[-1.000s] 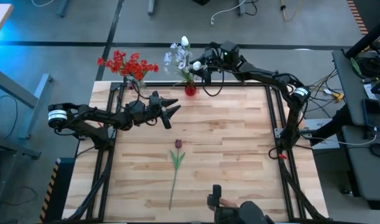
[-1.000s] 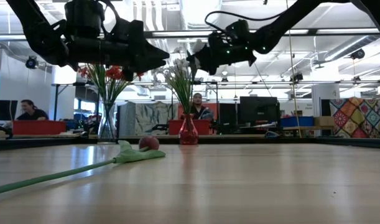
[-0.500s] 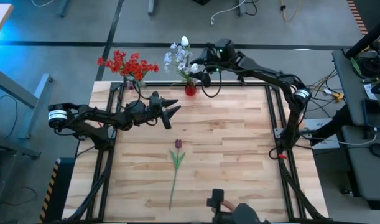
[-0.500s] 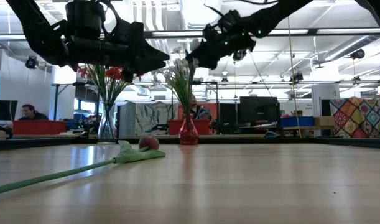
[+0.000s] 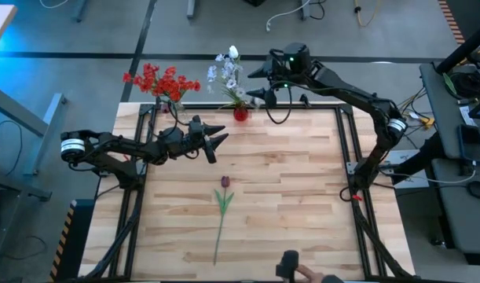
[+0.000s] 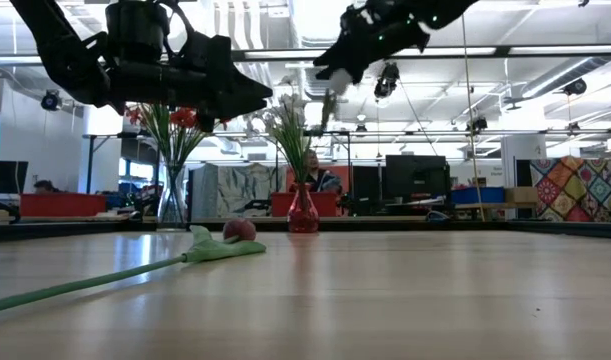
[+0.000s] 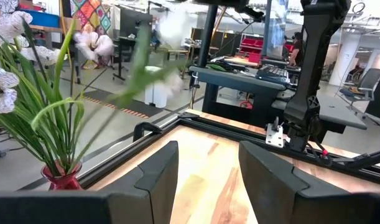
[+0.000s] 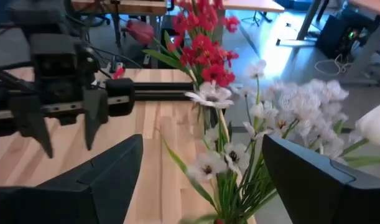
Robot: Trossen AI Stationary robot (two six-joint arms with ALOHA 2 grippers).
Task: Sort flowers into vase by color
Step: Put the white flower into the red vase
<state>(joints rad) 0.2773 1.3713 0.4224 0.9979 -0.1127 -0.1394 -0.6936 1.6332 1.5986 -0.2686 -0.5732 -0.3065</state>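
Two vases sit at the far edge of the light wooden slatted table (image 5: 287,181): a clear glass vase (image 6: 172,205) with the bright red flower clusters (image 5: 163,81), and a small red glass vase (image 5: 240,113) with the white and pale-blue sprays (image 5: 226,72). One dark red tulip on a long green stem (image 5: 222,198) lies flat mid-table, well apart from both. The right gripper (image 5: 263,85) hovers just beside the sprays, fingers spread wide, nothing in them. The left gripper (image 5: 216,139) hangs over the table near the clear vase, fingers parted, empty too.
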